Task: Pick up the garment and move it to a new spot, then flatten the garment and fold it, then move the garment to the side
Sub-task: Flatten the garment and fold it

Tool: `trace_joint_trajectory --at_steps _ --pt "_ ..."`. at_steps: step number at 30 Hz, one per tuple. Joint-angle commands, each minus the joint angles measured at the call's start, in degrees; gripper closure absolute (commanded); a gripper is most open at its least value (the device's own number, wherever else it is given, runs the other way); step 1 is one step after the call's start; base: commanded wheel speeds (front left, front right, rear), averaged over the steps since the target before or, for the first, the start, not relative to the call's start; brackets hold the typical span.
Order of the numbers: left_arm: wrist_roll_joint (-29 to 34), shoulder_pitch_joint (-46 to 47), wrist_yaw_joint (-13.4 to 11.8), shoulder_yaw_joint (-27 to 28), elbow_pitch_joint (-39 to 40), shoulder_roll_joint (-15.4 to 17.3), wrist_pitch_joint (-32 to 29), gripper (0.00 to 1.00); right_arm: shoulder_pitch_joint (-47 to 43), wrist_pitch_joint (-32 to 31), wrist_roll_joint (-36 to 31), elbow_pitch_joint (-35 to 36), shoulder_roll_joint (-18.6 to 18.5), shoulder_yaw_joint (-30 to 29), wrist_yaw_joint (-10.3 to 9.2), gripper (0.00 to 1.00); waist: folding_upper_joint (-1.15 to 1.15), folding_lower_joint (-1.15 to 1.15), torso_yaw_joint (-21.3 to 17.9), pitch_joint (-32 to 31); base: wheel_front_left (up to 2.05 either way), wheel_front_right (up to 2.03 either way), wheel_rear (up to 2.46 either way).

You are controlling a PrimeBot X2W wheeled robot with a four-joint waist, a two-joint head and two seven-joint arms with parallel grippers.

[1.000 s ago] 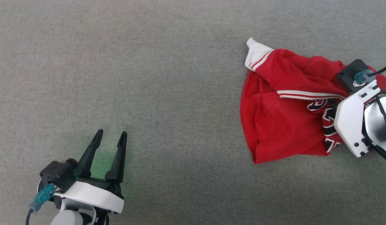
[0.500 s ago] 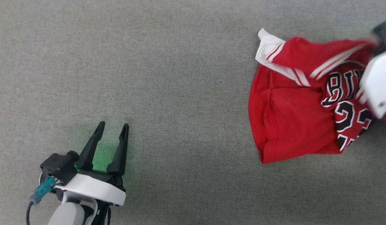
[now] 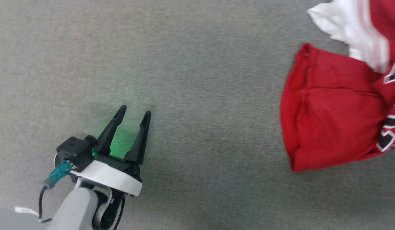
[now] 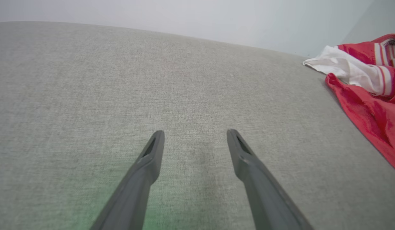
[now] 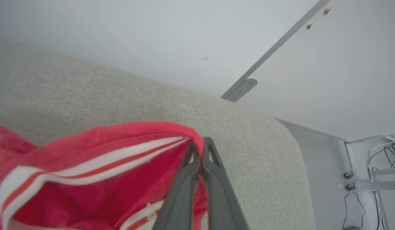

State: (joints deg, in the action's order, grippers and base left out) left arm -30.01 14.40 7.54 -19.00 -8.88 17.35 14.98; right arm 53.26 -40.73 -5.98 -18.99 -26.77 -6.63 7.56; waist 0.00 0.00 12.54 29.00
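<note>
Pinching the striped trim [image 5: 104,159], my right hand [image 5: 202,145] is clamped on the garment [image 3: 331,127], which lies bunched at the right side of the grey worktop [image 3: 197,64], its upper part lifted. My left hand [image 3: 135,110] hovers spread wide apart, well away, holding nothing. Such light, limp jersey cloth will sag and slip, I judge; a second hold at the white sleeve [image 4: 351,68] would spread it.

Nothing here can be read

The red garment [image 3: 331,127] has black-and-white marks [image 3: 388,140] at the right edge of the head view. They are cut off and blurry, so I cannot tell any letter or number in them.
</note>
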Motion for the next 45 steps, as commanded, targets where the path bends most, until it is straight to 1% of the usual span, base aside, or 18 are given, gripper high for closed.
trace_joint_trajectory --at_steps 1,4,5,7,9,10,11,16,20,22,24,27,28,32,35,39,43,45 --pt "-0.4 1.5 -0.1 -0.9 -0.1 0.2 0.3 0.0 1.5 1.8 -3.8 -2.3 1.6 -4.5 -0.14 1.0 0.0 0.0 2.1 1.3 0.0 0.0 0.0" --pt "-0.6 2.4 -0.1 -1.5 0.0 0.2 0.3 0.0 1.8 4.4 -7.6 -5.1 4.6 -9.7 -0.13 1.0 0.0 0.0 2.7 1.5 0.0 0.0 0.0" --pt "-0.6 2.4 -0.1 -1.5 0.0 0.2 0.3 0.0 1.8 4.4 -7.6 -5.1 4.6 -9.7 -0.13 1.0 0.0 0.0 2.7 1.5 0.0 0.0 0.0" --pt "-1.0 2.6 -0.1 -1.3 0.5 0.2 0.3 0.0 1.9 6.8 -9.7 -6.5 6.0 -11.6 -0.14 1.0 0.0 0.0 2.5 1.3 0.0 0.0 0.0" --pt "-1.8 2.6 -0.1 -1.5 1.2 0.6 0.3 0.0 1.6 9.7 -10.4 -7.6 7.7 -12.1 -0.14 0.58 0.0 0.0 1.9 0.5 0.0 0.0 0.0" --pt "-2.0 2.7 -0.1 -1.9 1.4 1.3 0.3 0.0 1.3 11.5 -10.0 -8.4 8.5 -11.3 -0.14 0.27 0.0 0.0 1.5 -0.1 0.0 0.0 0.0" --pt "-1.6 3.1 -0.1 -2.8 1.6 2.4 0.3 0.0 0.8 13.2 -8.9 -9.2 9.2 -9.9 -0.13 0.0 0.0 0.0 0.9 -0.8 0.0 0.0 0.0" --pt "-0.3 6.1 -0.1 -5.4 3.4 7.6 0.3 0.0 -1.1 20.7 -4.1 -10.5 8.4 -4.5 -0.14 0.0 0.0 0.0 -3.2 -4.8 0.0 0.0 0.0" --pt "-0.8 10.1 -0.1 -8.5 5.9 12.7 0.3 0.0 -3.6 25.8 0.7 -7.5 8.1 -0.1 -0.13 0.0 0.0 0.0 -7.3 -7.6 0.0 0.0 0.0" --pt "-1.6 12.4 -0.1 -12.7 7.4 15.7 0.3 0.0 -5.4 28.0 3.1 -4.5 8.0 1.0 -0.14 0.0 0.0 0.0 -9.2 -8.8 0.0 0.0 0.0" --pt "-2.4 15.4 -0.1 -17.7 8.2 19.6 0.3 0.0 -7.8 30.0 5.7 -0.8 8.9 1.4 -0.13 0.0 0.0 0.0 -11.2 -9.9 0.0 0.0 0.0" --pt "-5.7 21.1 -0.1 -28.0 8.2 24.9 0.2 0.0 -13.6 32.9 9.9 4.9 11.9 -0.2 -0.13 0.0 0.0 0.0 -14.3 -11.8 0.0 0.0 0.0" --pt "-9.7 25.7 -0.1 -34.8 8.0 27.0 -1.6 0.0 -18.5 34.8 11.2 8.4 12.9 -0.1 -0.15 0.0 0.0 0.0 -16.5 -13.1 0.0 0.0 0.0" --pt "-20.5 34.4 -0.1 -46.3 8.8 28.3 -9.9 0.0 -27.9 37.8 14.3 13.0 16.0 0.3 -0.12 0.0 0.0 0.0 -20.9 -14.2 0.0 0.0 0.0" --pt "-27.4 40.3 -0.1 -52.2 9.5 27.4 -16.9 0.0 -33.3 39.1 16.2 15.2 17.5 -0.1 -0.11 0.0 0.0 0.0 -23.9 -13.6 0.0 0.0 0.0" --pt "-32.3 43.2 -0.1 -54.4 10.1 25.8 -26.5 0.0 -37.3 40.9 17.1 17.3 19.8 -0.3 -0.1 0.0 0.0 0.0 -27.7 -12.2 0.0 0.0 0.0" --pt "-33.4 41.0 -0.1 -54.4 11.4 24.6 -36.6 0.0 -38.7 42.4 16.8 18.6 21.3 -0.1 -0.1 0.0 0.0 0.0 -30.9 -10.7 0.0 0.0 0.0" --pt "-33.2 40.7 -0.1 -54.3 11.2 24.8 -37.9 0.0 -38.8 42.7 16.6 18.9 21.6 0.2 -0.1 0.0 0.0 0.0 -31.6 -10.3 0.0 0.0 0.0"
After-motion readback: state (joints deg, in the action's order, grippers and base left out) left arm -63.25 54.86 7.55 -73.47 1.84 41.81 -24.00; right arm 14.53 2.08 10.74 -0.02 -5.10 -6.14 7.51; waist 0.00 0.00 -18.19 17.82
